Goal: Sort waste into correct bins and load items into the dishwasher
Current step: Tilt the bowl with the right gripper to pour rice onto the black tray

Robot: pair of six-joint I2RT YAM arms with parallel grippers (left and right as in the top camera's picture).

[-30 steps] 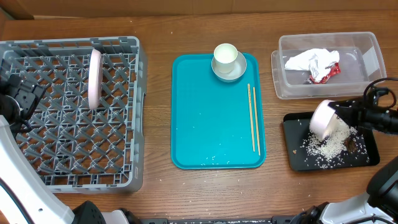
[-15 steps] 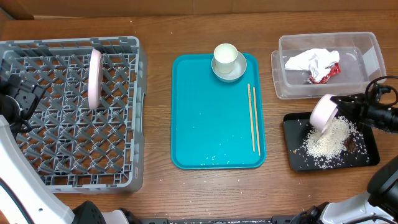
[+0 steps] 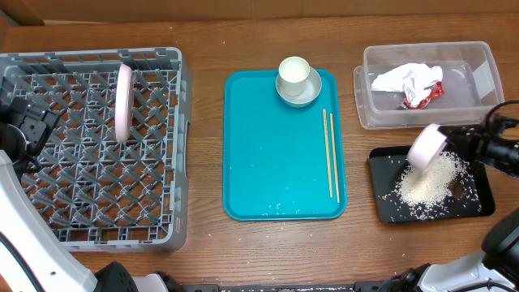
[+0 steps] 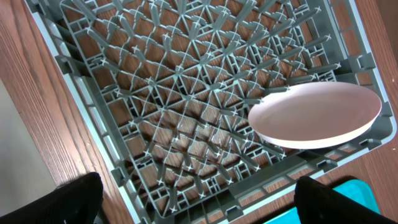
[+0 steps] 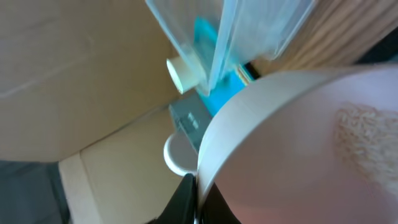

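Observation:
My right gripper [image 3: 444, 143] is shut on the rim of a small whitish bowl [image 3: 425, 148], tipped mouth-down over the black tray [image 3: 480, 204]. A heap of white rice [image 3: 430, 183] and a brown scrap [image 3: 457, 190] lie in that tray. In the right wrist view the fingers [image 5: 186, 198] pinch the bowl's rim [image 5: 249, 112], with some rice stuck inside. The clear tub [image 3: 478, 77] holds the white paper [image 3: 399, 79] and the red wrapper [image 3: 434, 94]. My left gripper [image 4: 211, 205] hangs open above the grey rack [image 4: 155, 93], where the pink plate [image 3: 123, 101] stands on edge.
On the teal tray [image 3: 268, 154] in the middle, a white cup [image 3: 293, 70] sits inside a second bowl [image 3: 300, 94] at the far end. The chopsticks [image 3: 330, 154] lie along the tray's right side, and stray rice grains dot its near edge.
The bowl has tilted further and drifted slightly right and away. Its rice has spilled out, and the heap in the black tray has grown. The left arm is still.

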